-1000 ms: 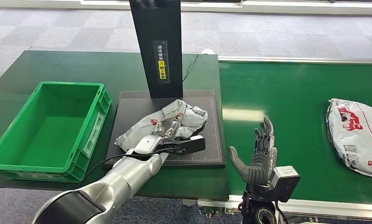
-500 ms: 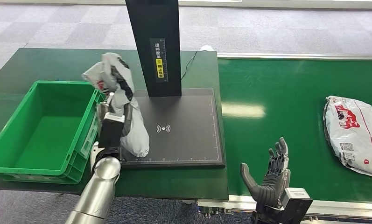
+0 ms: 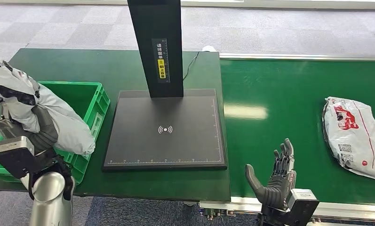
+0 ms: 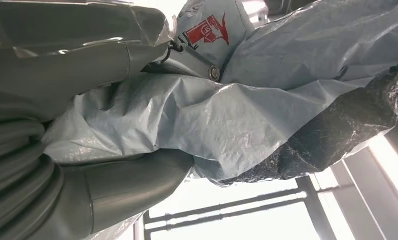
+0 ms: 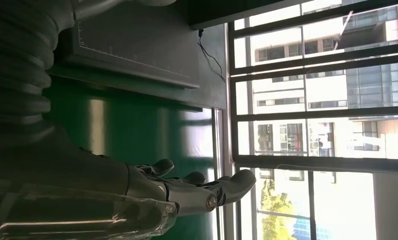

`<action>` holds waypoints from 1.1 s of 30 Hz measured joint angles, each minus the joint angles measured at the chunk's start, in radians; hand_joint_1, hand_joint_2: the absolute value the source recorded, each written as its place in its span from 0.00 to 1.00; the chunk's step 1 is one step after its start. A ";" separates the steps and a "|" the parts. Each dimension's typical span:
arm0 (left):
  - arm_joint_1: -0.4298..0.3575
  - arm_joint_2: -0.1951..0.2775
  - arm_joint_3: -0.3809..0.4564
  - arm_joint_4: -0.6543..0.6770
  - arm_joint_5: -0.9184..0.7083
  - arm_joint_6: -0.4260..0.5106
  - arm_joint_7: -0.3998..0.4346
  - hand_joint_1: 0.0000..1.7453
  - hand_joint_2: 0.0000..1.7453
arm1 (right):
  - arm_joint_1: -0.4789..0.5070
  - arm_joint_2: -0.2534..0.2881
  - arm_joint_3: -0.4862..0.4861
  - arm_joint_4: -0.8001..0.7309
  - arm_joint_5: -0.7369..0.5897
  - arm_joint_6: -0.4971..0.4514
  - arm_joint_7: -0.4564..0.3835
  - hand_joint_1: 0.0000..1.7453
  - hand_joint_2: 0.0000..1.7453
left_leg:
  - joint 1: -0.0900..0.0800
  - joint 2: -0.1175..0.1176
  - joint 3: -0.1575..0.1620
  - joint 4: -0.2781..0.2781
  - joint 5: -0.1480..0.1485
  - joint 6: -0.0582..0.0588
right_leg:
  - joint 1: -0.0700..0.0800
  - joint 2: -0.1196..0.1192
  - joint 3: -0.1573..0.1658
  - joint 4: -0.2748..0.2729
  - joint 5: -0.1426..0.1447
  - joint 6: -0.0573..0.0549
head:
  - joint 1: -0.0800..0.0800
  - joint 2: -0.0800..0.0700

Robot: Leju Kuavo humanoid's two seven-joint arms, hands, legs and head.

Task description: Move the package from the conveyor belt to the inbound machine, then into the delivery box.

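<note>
Here, at the left edge of the dark green table (image 3: 129, 70), the left hand (image 3: 37, 132) grips a crumpled grey package (image 3: 58, 125), its fingers wrapped round the soft plastic as the left wrist view shows, with the thumb (image 4: 132, 185) pressed under the bag (image 4: 226, 115). The package is held up above the near part of the green crate (image 3: 97, 101), so that letting go would probably drop it inside; it looks raised rather than resting, though part of it hangs close to the crate's near right rim. That puts the task, by my reading, at its last step: the bag is off the scanner and waits only to be released into the crate. Next to the right lies the black scanner pad (image 3: 166, 129), bare, with its black post (image 3: 157, 47) standing at the far edge. Further right, over the near edge of the green belt (image 3: 279, 94), the right hand (image 3: 272, 176) stands upright with fingers spread and nothing in it, likely kept out of the way. Near the belt's right edge lies a second grey package (image 3: 352, 136), flat, well apart from that hand, presumably the next one to fetch.
</note>
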 joint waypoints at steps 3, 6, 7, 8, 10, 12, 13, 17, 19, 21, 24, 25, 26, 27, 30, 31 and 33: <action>-0.062 0.040 0.058 0.022 -0.076 -0.010 0.080 1.00 1.00 | 0.000 0.000 -0.004 0.000 0.001 0.007 0.000 0.00 1.00 | 0.000 0.000 0.000 0.000 0.000 0.000 | 0.000 0.000 0.000 0.000 0.000 0.000 | 0.000 0.000; -0.161 0.092 0.103 0.114 -0.193 -0.043 0.177 1.00 1.00 | -0.001 0.001 -0.006 0.000 0.001 0.014 0.000 0.00 1.00 | 0.000 -0.001 0.000 0.000 0.001 0.000 | 0.000 -0.001 0.001 0.000 0.000 0.000 | 0.000 0.000; -0.198 0.110 0.114 0.159 -0.231 -0.054 0.207 1.00 1.00 | -0.001 0.001 -0.006 0.000 0.002 0.016 0.000 0.00 1.00 | 0.000 -0.001 0.001 0.000 0.002 0.000 | 0.000 -0.001 0.001 0.000 0.000 0.000 | 0.000 0.000; -0.235 0.129 0.125 0.208 -0.266 -0.063 0.232 1.00 1.00 | -0.001 0.001 -0.006 0.000 0.002 0.017 0.000 0.00 1.00 | 0.000 -0.001 0.001 0.000 0.002 0.000 | 0.000 -0.001 0.001 0.000 0.001 -0.001 | 0.000 0.000; -0.309 0.167 0.140 0.319 -0.330 -0.081 0.275 1.00 1.00 | -0.001 0.001 -0.005 0.000 0.003 0.017 0.000 0.00 1.00 | 0.000 0.000 0.001 0.000 0.002 0.000 | 0.000 0.000 0.000 0.000 0.001 -0.001 | 0.000 0.000; -0.384 0.206 0.150 0.448 -0.390 -0.101 0.313 1.00 1.00 | -0.001 0.001 -0.004 0.000 0.004 0.019 0.002 0.00 1.00 | 0.000 0.000 0.001 0.000 0.002 0.000 | 0.000 0.000 0.000 0.000 0.002 -0.001 | 0.000 0.000; -0.421 0.225 0.152 0.516 -0.419 -0.111 0.329 1.00 1.00 | -0.002 0.001 -0.003 0.000 0.004 0.020 0.003 0.00 1.00 | 0.000 0.000 0.001 0.000 0.002 0.000 | 0.000 0.000 0.000 0.000 0.002 -0.001 | 0.000 0.000; -0.530 0.279 0.155 0.760 -0.487 -0.142 0.354 1.00 1.00 | -0.002 0.001 -0.001 0.000 0.001 0.022 0.011 0.00 1.00 | 0.000 0.000 0.000 0.000 0.002 0.000 | 0.000 0.000 0.000 0.001 0.002 -0.001 | 0.000 0.000; -0.551 0.290 0.155 0.846 -0.493 -0.146 0.354 1.00 1.00 | -0.002 0.001 -0.001 -0.002 -0.001 0.024 0.018 0.00 1.00 | 0.000 0.000 0.000 0.000 0.002 -0.001 | 0.000 0.000 0.000 0.001 0.002 -0.001 | 0.000 0.000; -0.555 0.293 0.155 0.906 -0.495 -0.148 0.356 1.00 1.00 | -0.002 0.001 0.000 -0.005 -0.002 0.027 0.026 0.00 1.00 | 0.000 0.000 -0.001 0.000 0.002 -0.001 | 0.000 0.000 -0.001 0.001 0.001 -0.001 | 0.000 0.000; -0.551 0.294 0.155 0.963 -0.513 -0.158 0.373 0.84 1.00 | -0.002 0.001 0.000 -0.011 -0.003 0.030 0.031 0.00 1.00 | 0.000 0.000 -0.002 0.000 0.002 -0.001 | 0.000 0.000 -0.001 0.000 0.001 -0.001 | 0.000 0.000; -0.549 0.294 0.155 0.977 -0.520 -0.162 0.379 0.59 1.00 | -0.002 0.001 0.000 -0.011 -0.003 0.030 0.032 0.00 1.00 | 0.000 0.000 -0.002 0.000 0.002 -0.001 | 0.000 0.000 -0.001 0.000 0.001 -0.001 | 0.000 0.000; -0.548 0.294 0.155 0.990 -0.524 -0.165 0.383 0.34 1.00 | -0.002 0.001 0.000 -0.012 -0.003 0.031 0.032 0.00 1.00 | 0.000 0.000 -0.002 0.000 0.002 -0.001 | 0.000 0.000 -0.001 0.000 0.001 -0.001 | 0.000 0.000; -0.547 0.295 0.155 0.999 -0.527 -0.168 0.385 0.09 1.00 | -0.002 0.001 0.001 -0.012 -0.003 0.031 0.033 0.00 1.00 | 0.000 0.000 -0.002 0.000 0.002 -0.001 | 0.000 0.000 -0.001 0.000 0.001 -0.001 | 0.000 0.000; -0.541 0.296 0.157 1.014 -0.511 -0.172 0.367 0.00 1.00 | -0.002 0.001 0.001 -0.013 -0.005 0.031 0.033 0.00 1.00 | 0.000 0.000 -0.002 0.000 0.002 -0.001 | 0.000 0.000 -0.001 0.000 0.001 -0.001 | 0.000 0.000; -0.538 0.296 0.159 1.013 -0.498 -0.172 0.354 0.00 1.00 | -0.003 0.001 0.001 -0.013 -0.005 0.031 0.033 0.00 1.00 | 0.000 0.000 -0.002 0.000 0.002 -0.001 | 0.000 0.000 -0.001 0.000 0.001 -0.001 | 0.000 0.000; -0.520 0.294 0.168 0.989 -0.450 -0.173 0.315 0.00 1.00 | -0.003 0.001 0.000 -0.013 -0.005 0.031 0.033 0.00 1.00 | 0.000 0.001 -0.001 0.000 0.002 -0.001 | 0.000 0.000 -0.001 0.000 0.001 -0.001 | 0.000 0.000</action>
